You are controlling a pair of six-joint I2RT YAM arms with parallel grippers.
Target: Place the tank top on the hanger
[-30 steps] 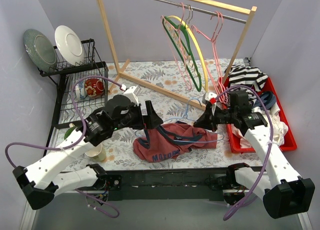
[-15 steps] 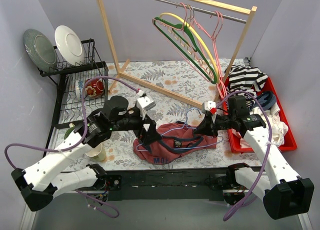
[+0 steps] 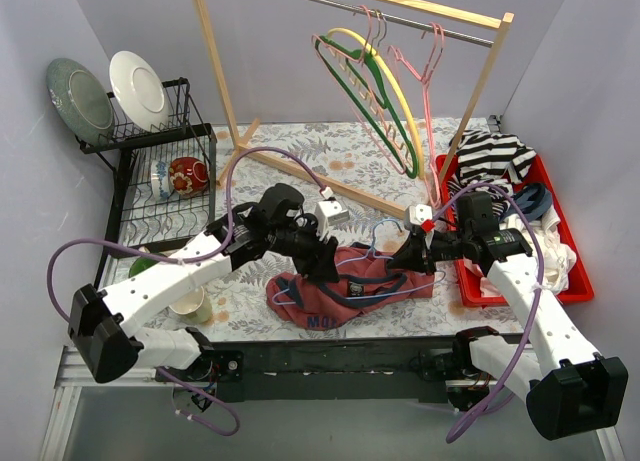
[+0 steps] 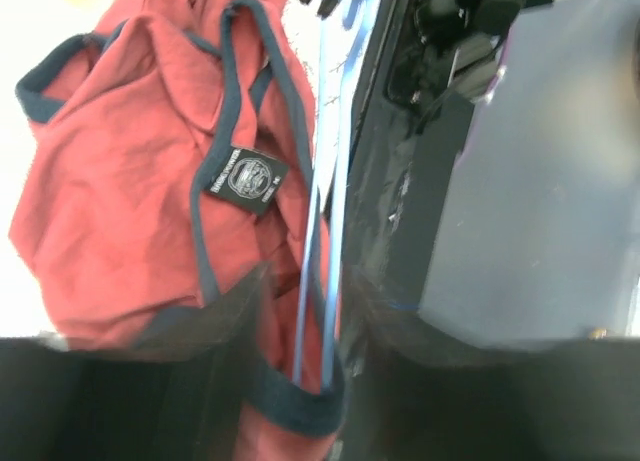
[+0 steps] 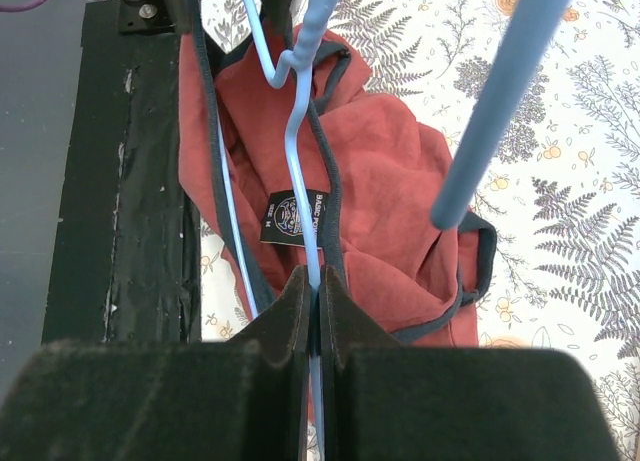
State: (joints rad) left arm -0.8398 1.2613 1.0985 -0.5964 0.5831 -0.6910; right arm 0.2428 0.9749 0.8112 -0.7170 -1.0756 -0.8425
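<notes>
The tank top (image 3: 395,278) is lying crumpled on the desk (image 3: 330,156) close to the near edge, a little right of the middle, with the hanger (image 5: 300,196) lying across it; the right fingers (image 5: 270,381) are pinching tightly on the hanger's thin wire; the left fingers (image 4: 150,381) are sitting narrowly about a navy-trimmed edge of the shirt and are still closing on it, with the blue wire running between them as well; so the step in hand is, I judge, threading the hanger into an opening; the neck label (image 5: 292,216) is showing beside the wire; next, the left arm is going to need to stretch that opening wide while the right is sliding one shoulder of the hanger inside without snagging the trim.
</notes>
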